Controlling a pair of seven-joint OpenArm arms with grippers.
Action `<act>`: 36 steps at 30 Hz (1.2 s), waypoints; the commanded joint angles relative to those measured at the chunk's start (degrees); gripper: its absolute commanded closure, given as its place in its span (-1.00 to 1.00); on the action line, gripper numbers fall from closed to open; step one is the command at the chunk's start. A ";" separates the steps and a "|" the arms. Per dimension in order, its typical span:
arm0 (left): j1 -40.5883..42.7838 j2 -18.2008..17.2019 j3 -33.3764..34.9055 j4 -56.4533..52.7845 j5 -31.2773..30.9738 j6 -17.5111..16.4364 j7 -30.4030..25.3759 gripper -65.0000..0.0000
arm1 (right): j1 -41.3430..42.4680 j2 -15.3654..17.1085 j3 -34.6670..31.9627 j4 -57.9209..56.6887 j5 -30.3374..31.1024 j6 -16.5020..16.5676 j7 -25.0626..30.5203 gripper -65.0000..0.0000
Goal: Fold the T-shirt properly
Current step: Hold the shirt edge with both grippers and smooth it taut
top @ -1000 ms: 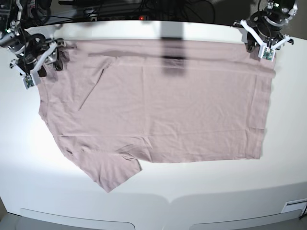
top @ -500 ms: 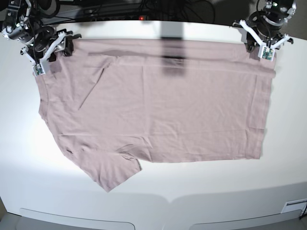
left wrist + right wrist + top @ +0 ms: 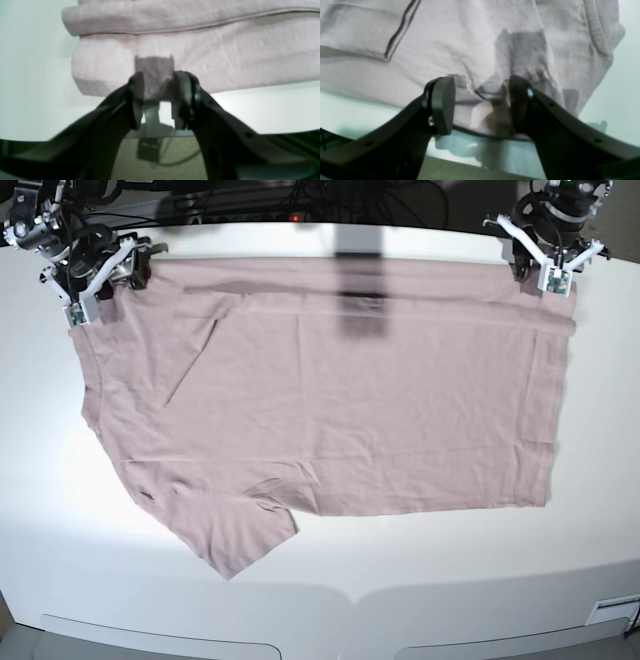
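Note:
The dusty pink T-shirt (image 3: pixel 330 400) lies spread flat on the white table (image 3: pixel 330 600), one sleeve pointing toward the front left. My left gripper (image 3: pixel 548 265) presses on the shirt's far right corner. In the left wrist view the left gripper (image 3: pixel 157 100) is open, the hemmed edge of the T-shirt (image 3: pixel 200 50) lying right at its fingertips. My right gripper (image 3: pixel 105 280) is at the far left corner. Its wrist view shows the right gripper (image 3: pixel 480 102) wide open over the edge of the T-shirt (image 3: pixel 470 37), nothing pinched.
Dark cables and equipment (image 3: pixel 250 200) run behind the table's far edge. A dark shadow band (image 3: pixel 360 300) falls across the shirt's far middle. A small label (image 3: pixel 610 612) sits at the front right edge.
My right gripper has moved toward the far edge and inward to the shirt's far left corner. The left gripper has shifted slightly toward the far edge. The shirt has slid slightly toward the far edge.

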 commanded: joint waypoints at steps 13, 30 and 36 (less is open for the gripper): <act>4.00 0.13 0.66 -1.51 0.61 -1.57 11.93 0.39 | -4.44 0.76 0.46 4.87 0.00 0.19 -1.14 -0.06; 6.62 0.13 0.66 3.67 6.27 -0.72 9.11 0.39 | -8.22 0.76 1.18 6.32 0.00 0.19 -1.38 -0.06; 5.20 0.13 0.66 3.67 6.25 -0.24 8.41 0.39 | -9.09 0.79 1.18 8.35 0.02 0.19 -1.11 -0.06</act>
